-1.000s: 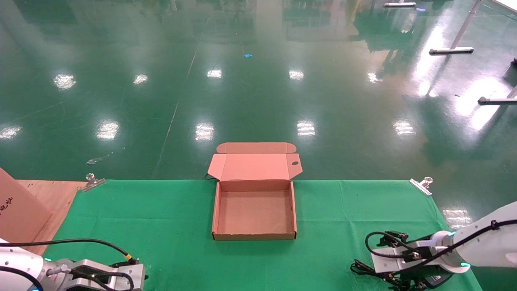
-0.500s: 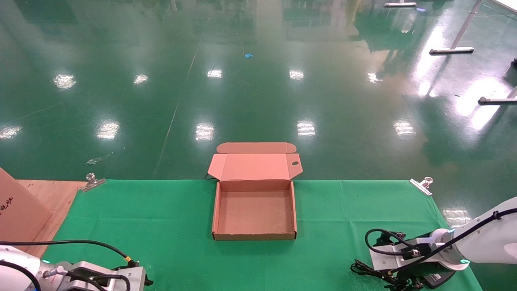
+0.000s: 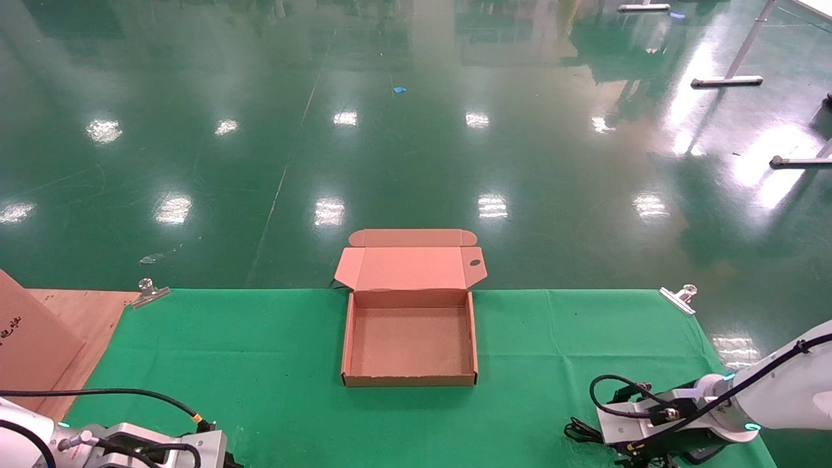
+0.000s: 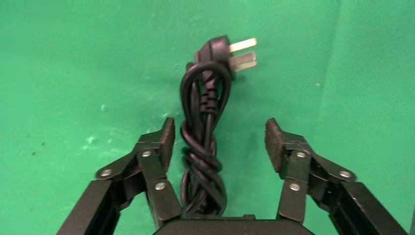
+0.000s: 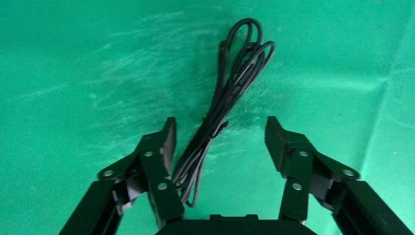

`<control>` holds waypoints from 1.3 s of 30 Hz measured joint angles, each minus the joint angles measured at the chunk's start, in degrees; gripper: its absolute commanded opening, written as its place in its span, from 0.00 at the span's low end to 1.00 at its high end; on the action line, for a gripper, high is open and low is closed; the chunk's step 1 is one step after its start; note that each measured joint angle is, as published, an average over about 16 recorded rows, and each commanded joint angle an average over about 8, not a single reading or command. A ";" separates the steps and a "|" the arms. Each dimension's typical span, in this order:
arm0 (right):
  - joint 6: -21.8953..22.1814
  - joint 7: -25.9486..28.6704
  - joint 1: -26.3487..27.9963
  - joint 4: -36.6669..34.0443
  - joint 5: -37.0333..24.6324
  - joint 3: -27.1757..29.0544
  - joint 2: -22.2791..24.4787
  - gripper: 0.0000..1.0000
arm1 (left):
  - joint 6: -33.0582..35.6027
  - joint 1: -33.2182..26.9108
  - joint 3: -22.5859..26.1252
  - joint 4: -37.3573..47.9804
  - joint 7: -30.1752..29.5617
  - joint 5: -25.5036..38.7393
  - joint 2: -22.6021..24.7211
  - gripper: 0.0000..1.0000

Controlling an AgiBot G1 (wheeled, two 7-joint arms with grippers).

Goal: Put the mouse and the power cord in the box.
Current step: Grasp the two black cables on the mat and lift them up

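On the green-covered worktop point(image 3: 260, 364), the box point(image 3: 409, 341) sits at the middle with its flap lid folded back over the far edge, the small oval hole showing near the lid's right corner. Low at the near left corner, the left gripper point(image 4: 218, 142) hangs over the power cord point(image 4: 203, 147), fingers spread wide with one pad on either side of the twisted black coil and neither pad touching it; the plug with its metal prongs lies flat on the cloth just beyond the fingertips. At the near right corner, the right gripper point(image 5: 218, 142) is likewise released, its two fingers straddling a thin bundled black cable point(image 5: 225, 98) that runs between them and loops out past the tips on the cloth; the mouse body itself cannot be made out in any view. From the head view, a bit of that thin cable pokes out to the left of the right wrist. A large brown carton point(image 3: 29, 338) with black print stands at the far left edge, well apart from the box.
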 measured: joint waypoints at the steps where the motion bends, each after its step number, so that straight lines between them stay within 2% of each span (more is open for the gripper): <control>1: -0.05 -0.18 0.04 -0.30 0.04 0.02 -0.06 0.00 | 0.04 -0.06 -0.02 0.38 0.24 -0.05 0.08 0.00; 23: -3.15 -3.61 2.61 -4.39 1.49 0.94 0.06 0.00 | 2.59 -3.15 -0.26 6.10 4.80 -0.57 1.25 0.00; 30: -6.75 -4.82 6.04 -4.05 2.76 1.80 1.34 0.00 | 5.41 -6.71 -0.24 4.85 4.72 -0.50 0.78 0.00; 39: -13.24 -5.08 13.81 -1.17 4.84 3.24 3.08 0.00 | 9.74 -13.30 -0.33 -1.87 1.41 -0.34 0.16 0.00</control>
